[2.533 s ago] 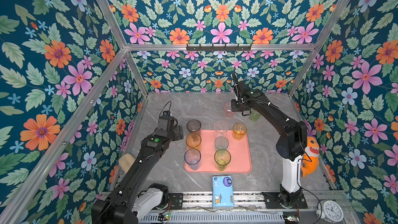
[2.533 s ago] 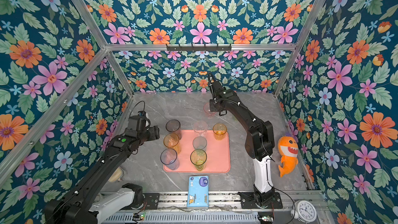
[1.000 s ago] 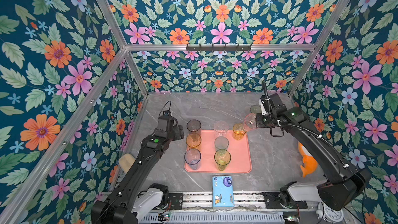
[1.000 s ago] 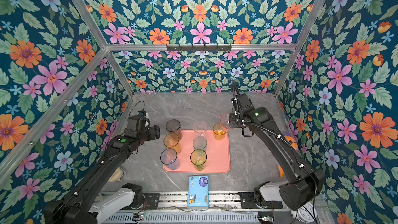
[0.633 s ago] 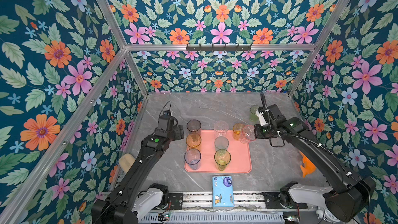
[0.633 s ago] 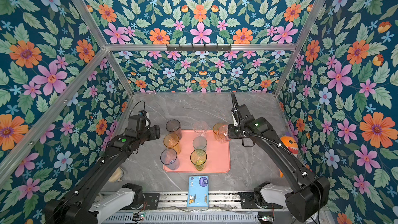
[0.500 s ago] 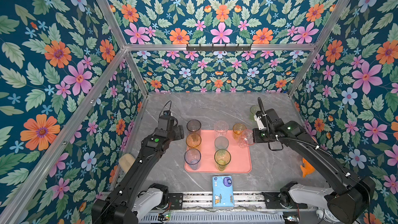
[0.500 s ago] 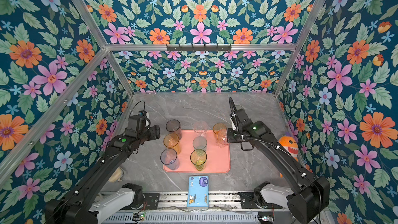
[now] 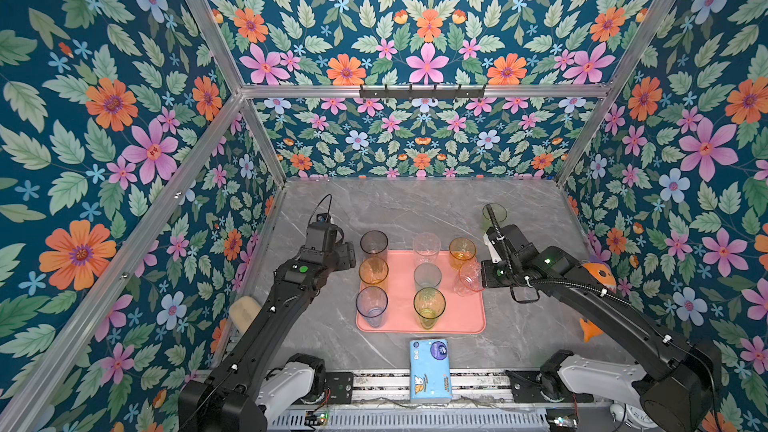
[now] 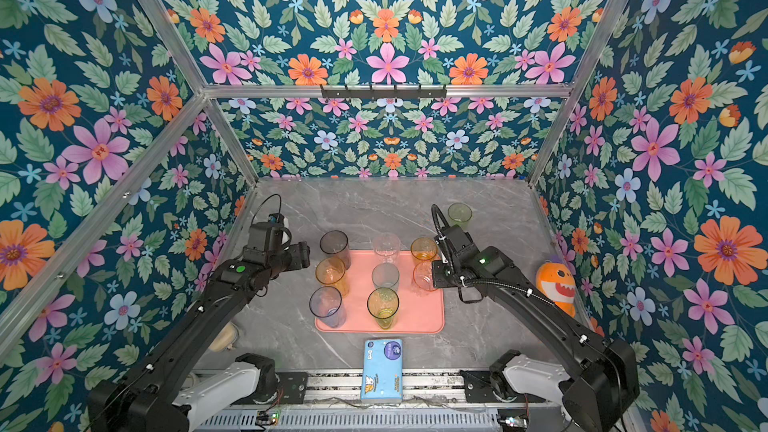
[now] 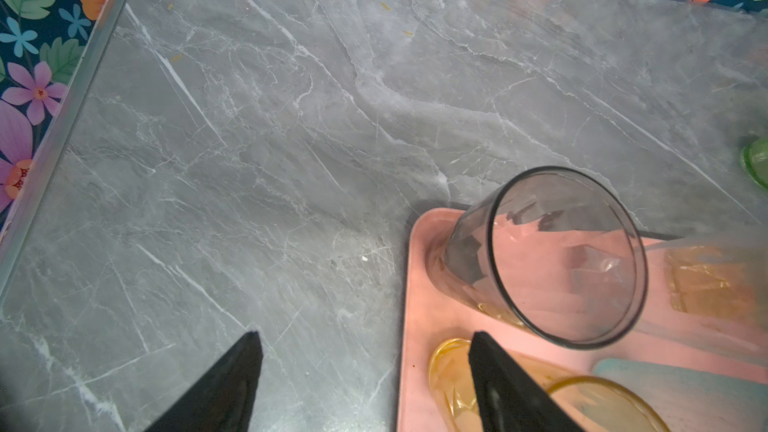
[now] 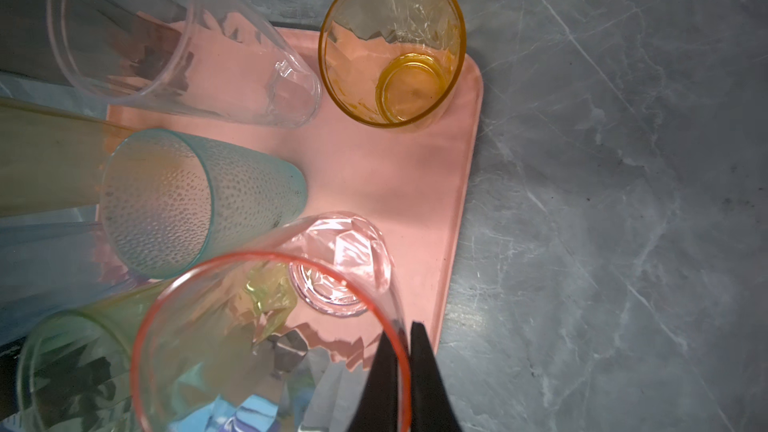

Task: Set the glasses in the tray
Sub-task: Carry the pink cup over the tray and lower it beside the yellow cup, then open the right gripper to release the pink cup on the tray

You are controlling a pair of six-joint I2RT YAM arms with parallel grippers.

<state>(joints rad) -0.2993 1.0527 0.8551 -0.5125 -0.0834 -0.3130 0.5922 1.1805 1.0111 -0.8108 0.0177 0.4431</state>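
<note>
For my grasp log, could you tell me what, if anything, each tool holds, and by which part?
The right tool pinches the pink glass by its rim, one finger inside; the left tool holds nothing.

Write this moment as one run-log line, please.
right gripper: shut on transparent pink tumbler rim, over flat salmon-pink rectangular tray | left gripper: open, empty | transparent green tumbler: on grey marble table, outside tray

It was a lab robot test cell: floral panels (image 9: 104, 97) on an aluminium frame (image 9: 299, 91) boxed in a marble-look table (image 9: 415, 209), with a left arm (image 9: 266, 326) and right arm (image 9: 602, 305) bolted to a rail (image 9: 478, 384) at its front
</note>
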